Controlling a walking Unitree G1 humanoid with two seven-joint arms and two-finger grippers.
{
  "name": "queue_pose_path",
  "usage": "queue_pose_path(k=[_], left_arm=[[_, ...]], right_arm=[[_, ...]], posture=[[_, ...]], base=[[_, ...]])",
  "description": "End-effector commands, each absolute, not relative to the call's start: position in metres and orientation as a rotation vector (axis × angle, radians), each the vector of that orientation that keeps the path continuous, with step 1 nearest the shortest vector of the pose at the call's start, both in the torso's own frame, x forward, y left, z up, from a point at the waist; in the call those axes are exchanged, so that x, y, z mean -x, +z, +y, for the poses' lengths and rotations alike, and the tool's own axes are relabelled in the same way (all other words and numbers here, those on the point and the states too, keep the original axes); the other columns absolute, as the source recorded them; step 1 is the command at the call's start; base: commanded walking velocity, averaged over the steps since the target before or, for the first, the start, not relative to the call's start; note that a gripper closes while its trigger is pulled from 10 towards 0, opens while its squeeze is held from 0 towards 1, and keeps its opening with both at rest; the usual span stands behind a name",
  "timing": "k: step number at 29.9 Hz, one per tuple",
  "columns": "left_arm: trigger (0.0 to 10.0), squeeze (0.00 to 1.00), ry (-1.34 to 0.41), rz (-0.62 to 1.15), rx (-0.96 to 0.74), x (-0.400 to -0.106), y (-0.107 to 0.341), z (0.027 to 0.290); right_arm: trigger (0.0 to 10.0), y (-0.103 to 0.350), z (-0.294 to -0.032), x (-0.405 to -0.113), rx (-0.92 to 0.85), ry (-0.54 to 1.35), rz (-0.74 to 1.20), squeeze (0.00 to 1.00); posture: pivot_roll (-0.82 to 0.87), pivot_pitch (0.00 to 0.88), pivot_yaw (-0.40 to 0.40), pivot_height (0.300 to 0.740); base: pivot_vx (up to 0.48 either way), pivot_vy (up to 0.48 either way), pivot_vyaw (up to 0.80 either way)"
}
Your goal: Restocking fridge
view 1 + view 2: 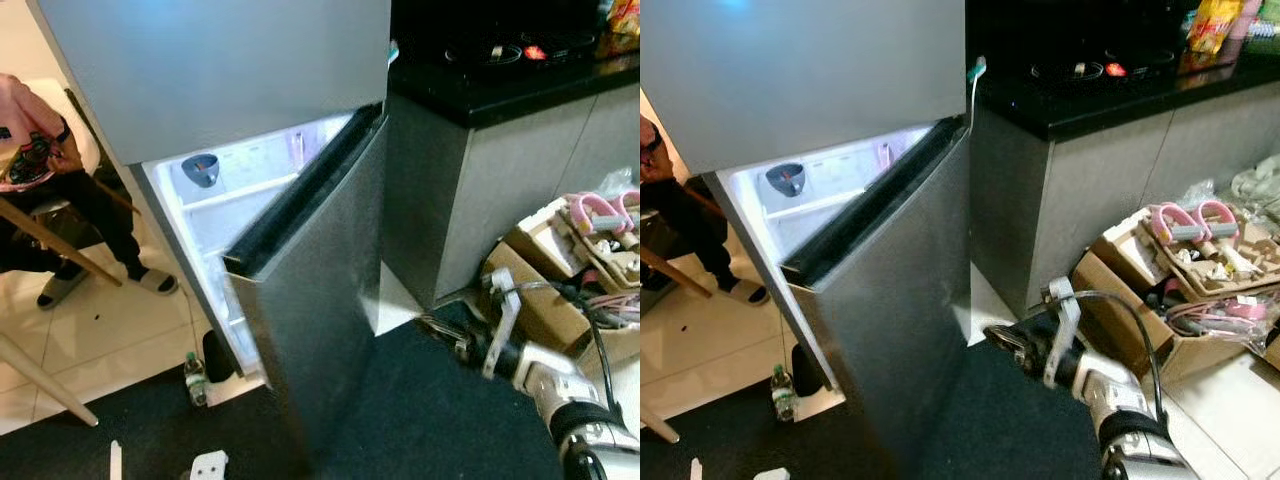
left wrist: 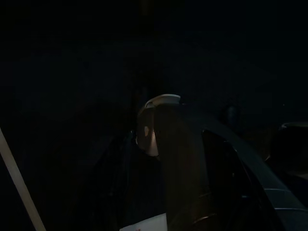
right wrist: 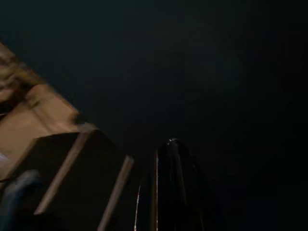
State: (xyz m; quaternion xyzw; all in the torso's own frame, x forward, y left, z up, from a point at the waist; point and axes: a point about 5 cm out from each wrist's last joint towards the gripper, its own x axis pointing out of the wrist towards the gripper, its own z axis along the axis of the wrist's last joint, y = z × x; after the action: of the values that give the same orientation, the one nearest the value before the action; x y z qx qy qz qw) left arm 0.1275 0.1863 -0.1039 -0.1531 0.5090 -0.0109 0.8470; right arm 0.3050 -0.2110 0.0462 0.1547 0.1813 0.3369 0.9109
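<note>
– Any writing you can read from here?
– None. The fridge (image 1: 230,90) stands left of the black counter (image 1: 500,95), a smooth grey steel box, and its lower door (image 1: 310,330) hangs ajar with the white shelves lit inside.
– And the arm?
– The right gripper (image 1: 1002,342) sits low by the door's right edge, just beside the cardboard boxes (image 1: 1170,290). Its fingers are closed. A small bottle (image 1: 195,378) stands on the floor, and a person (image 1: 40,170) sits far left.
– The wrist cameras?
– Mostly dark; the left one catches a pale cap-like shape.
</note>
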Motion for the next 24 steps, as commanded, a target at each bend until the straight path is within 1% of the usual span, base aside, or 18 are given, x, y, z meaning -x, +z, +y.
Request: queue_pose_path(k=[1, 3, 4, 5, 7, 9, 11, 13, 14, 17, 18, 19, 20, 21, 22, 24], left_arm=[[10.0, 0.00, -0.022, 1.081, 0.322, -0.128, -0.104, 0.184], [10.0, 0.00, -0.026, 1.083, 0.324, -0.128, -0.105, 0.181], [10.0, 0.00, -0.026, 1.083, 0.324, -0.128, -0.105, 0.181], [10.0, 0.00, -0.026, 1.084, 0.324, -0.128, -0.105, 0.180], [10.0, 0.00, -0.025, 1.087, 0.323, -0.129, -0.105, 0.178], [10.0, 0.00, -0.024, 1.088, 0.322, -0.129, -0.105, 0.178], [10.0, 0.00, -0.022, 1.089, 0.316, -0.130, -0.105, 0.178], [10.0, 0.00, -0.022, 1.089, 0.316, -0.130, -0.105, 0.178], [10.0, 0.00, -0.020, 1.090, 0.313, -0.131, -0.105, 0.178], [10.0, 0.00, -0.020, 1.090, 0.313, -0.131, -0.105, 0.178], [10.0, 0.00, -0.018, 1.092, 0.310, -0.131, -0.105, 0.179], [10.0, 0.00, -0.018, 1.092, 0.310, -0.131, -0.105, 0.179], [10.0, 0.00, -0.017, 1.092, 0.307, -0.131, -0.104, 0.179], [10.0, 0.00, -0.017, 1.092, 0.307, -0.131, -0.104, 0.179], [10.0, 0.00, -0.017, 1.092, 0.304, -0.131, -0.104, 0.179], [10.0, 0.00, -0.017, 1.092, 0.304, -0.131, -0.104, 0.179]], right_arm=[[10.0, 0.046, -0.213, -0.307, -0.318, 0.647, 0.375, 0.00], [10.0, 0.025, -0.221, -0.296, -0.305, 0.477, 0.461, 0.00], [10.0, 0.025, -0.221, -0.296, -0.305, 0.477, 0.461, 0.00], [10.0, 0.019, -0.223, -0.291, -0.294, 0.434, 0.486, 0.00], [10.0, -0.005, -0.230, -0.270, -0.305, 0.303, 0.581, 0.00], [10.0, -0.010, -0.231, -0.266, -0.305, 0.271, 0.604, 0.00], [10.0, -0.024, -0.236, -0.250, -0.312, 0.169, 0.664, 0.00], [10.0, -0.024, -0.236, -0.250, -0.312, 0.169, 0.664, 0.00], [10.0, -0.032, -0.238, -0.241, -0.307, 0.131, 0.705, 0.00], [10.0, -0.032, -0.238, -0.241, -0.307, 0.131, 0.705, 0.00], [10.0, -0.043, -0.239, -0.227, -0.305, 0.091, 0.760, 0.00], [10.0, -0.043, -0.239, -0.227, -0.305, 0.091, 0.760, 0.00], [10.0, -0.055, -0.239, -0.208, -0.304, 0.046, 0.834, 0.00], [10.0, -0.055, -0.239, -0.208, -0.304, 0.046, 0.834, 0.00], [10.0, -0.066, -0.239, -0.192, -0.301, 0.010, 0.897, 0.00], [10.0, -0.066, -0.239, -0.192, -0.301, 0.010, 0.897, 0.00]], posture=[[-0.03, 0.000, 0.050, 0.740], [-0.03, 0.000, 0.050, 0.740], [-0.03, 0.000, 0.050, 0.740], [-0.03, 0.000, 0.050, 0.740], [-0.03, 0.000, 0.055, 0.740], [-0.03, 0.000, 0.055, 0.740], [-0.03, 0.000, 0.055, 0.740], [-0.03, 0.000, 0.055, 0.740], [-0.03, 0.000, 0.055, 0.740], [-0.03, 0.000, 0.055, 0.740], [-0.03, 0.000, 0.056, 0.740], [-0.03, 0.000, 0.056, 0.740], [-0.03, 0.000, 0.058, 0.740], [-0.03, 0.000, 0.058, 0.740], [-0.03, 0.000, 0.058, 0.740], [-0.03, 0.000, 0.058, 0.740]], base=[[0.000, 0.000, 0.00], [0.000, 0.000, 0.00], [0.000, 0.000, 0.00], [0.000, 0.000, 0.00], [0.000, 0.000, 0.00], [0.000, 0.000, 0.00], [0.000, 0.000, 0.00], [0.000, 0.000, 0.00], [0.000, 0.000, 0.74], [0.000, 0.000, 0.74], [0.000, 0.000, 0.73], [0.000, 0.000, 0.73], [0.000, 0.000, 0.74], [0.000, 0.000, 0.74], [0.000, 0.000, 0.74], [0.000, 0.000, 0.74]])
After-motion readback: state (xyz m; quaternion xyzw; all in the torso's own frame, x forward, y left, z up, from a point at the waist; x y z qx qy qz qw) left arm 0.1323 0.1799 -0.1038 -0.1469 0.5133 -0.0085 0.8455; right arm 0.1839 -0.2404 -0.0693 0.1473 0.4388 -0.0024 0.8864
